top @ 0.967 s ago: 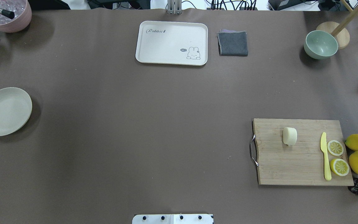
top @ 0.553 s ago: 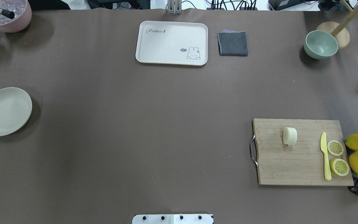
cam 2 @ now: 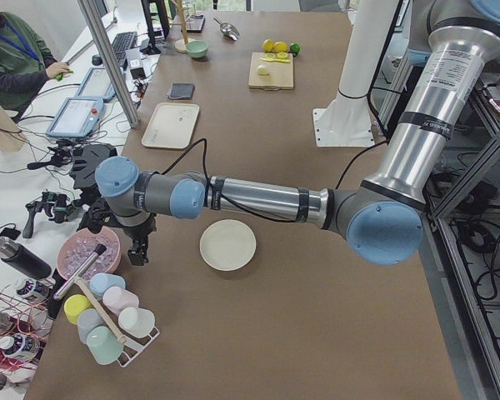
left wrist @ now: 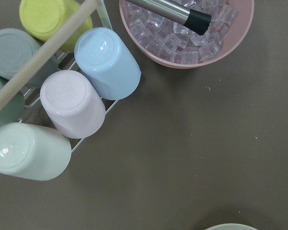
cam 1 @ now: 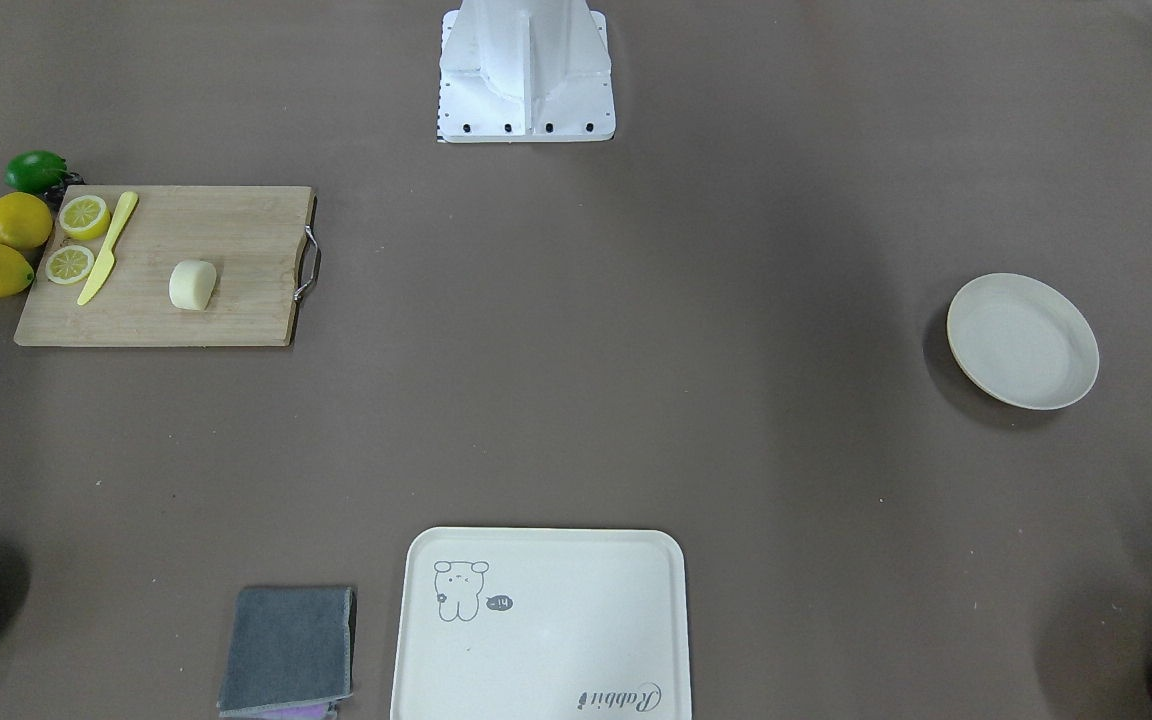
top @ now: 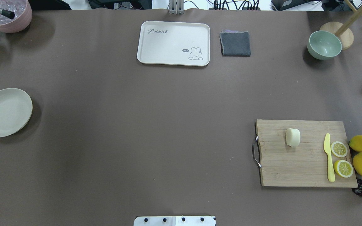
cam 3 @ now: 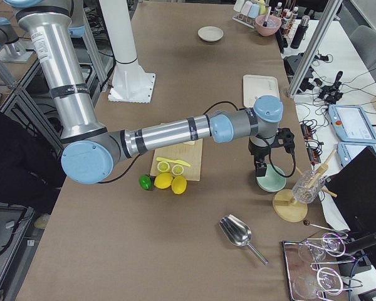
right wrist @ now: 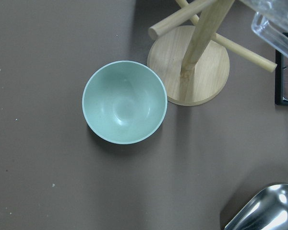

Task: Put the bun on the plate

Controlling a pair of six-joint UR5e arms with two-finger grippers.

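The bun [top: 293, 137], small, pale cream and rounded, lies on the wooden cutting board [top: 303, 163] at the table's right; it also shows in the front-facing view as the bun [cam 1: 192, 284]. The round off-white plate [top: 5, 112] sits empty at the far left edge, far from the bun. My left gripper [cam 2: 138, 248] hangs beside the plate [cam 2: 227, 244], near the ice bowl and cup rack. My right gripper [cam 3: 261, 170] hovers over the green bowl [cam 3: 269, 180]. Both grippers show only in the side views, and they are open.
A yellow knife [top: 328, 157], two lemon halves, whole lemons and a lime sit at the board's right end. At the back stand a cream tray [top: 173, 43], a grey cloth [top: 235, 44], the green bowl [top: 324, 45] and a pink ice bowl [top: 9, 15]. A person sits beyond the table's far side [cam 2: 12, 62].
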